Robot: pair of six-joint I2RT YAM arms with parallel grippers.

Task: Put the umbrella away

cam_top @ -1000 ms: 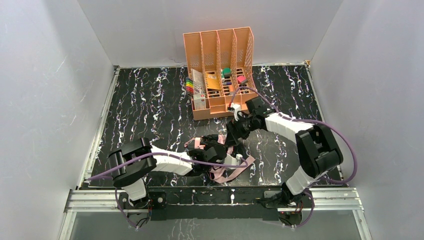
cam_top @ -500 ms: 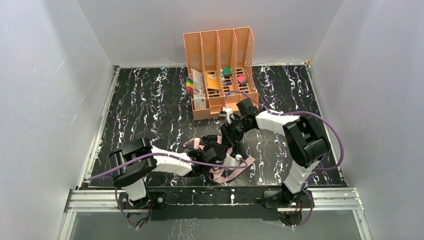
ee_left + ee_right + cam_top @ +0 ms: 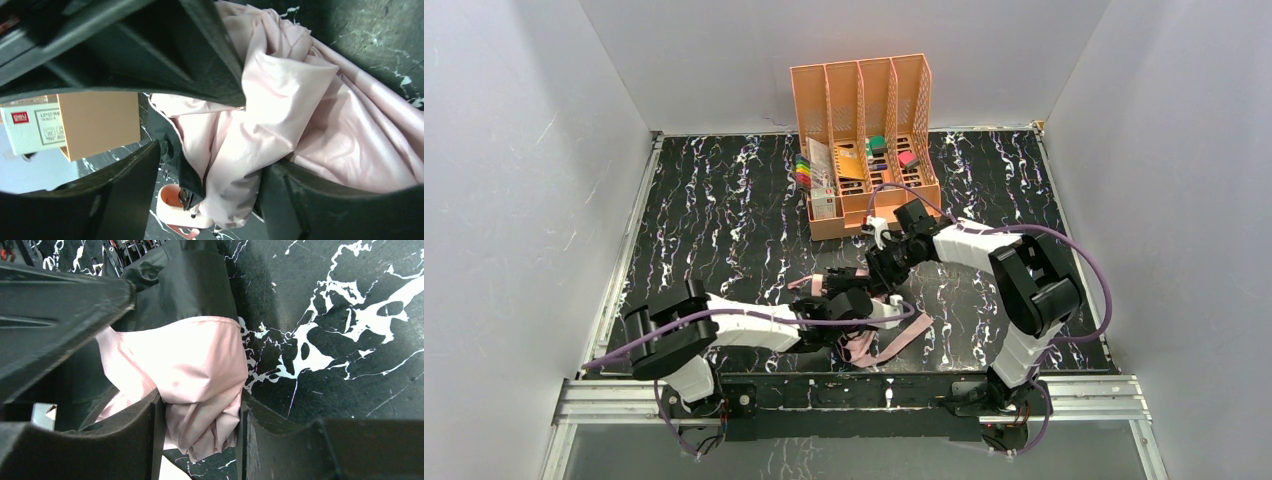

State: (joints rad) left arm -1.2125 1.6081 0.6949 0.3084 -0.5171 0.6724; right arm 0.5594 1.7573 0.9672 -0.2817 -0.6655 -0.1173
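**Top external view:** The umbrella (image 3: 876, 345) lies collapsed on the marbled table (image 3: 714, 220). It is in front of the orange desk organiser (image 3: 864, 130), apart from it and on the arm-base side. Both arms converge on the umbrella.

**Left wrist view:** The left gripper (image 3: 207, 197) is open around a bunch of pale pink fabric. A corner of the organiser shows beyond the fabric.

**Right wrist view:** The right gripper (image 3: 200, 437) is pinched tight on a pink fold. Black fabric lies just beyond the fold.
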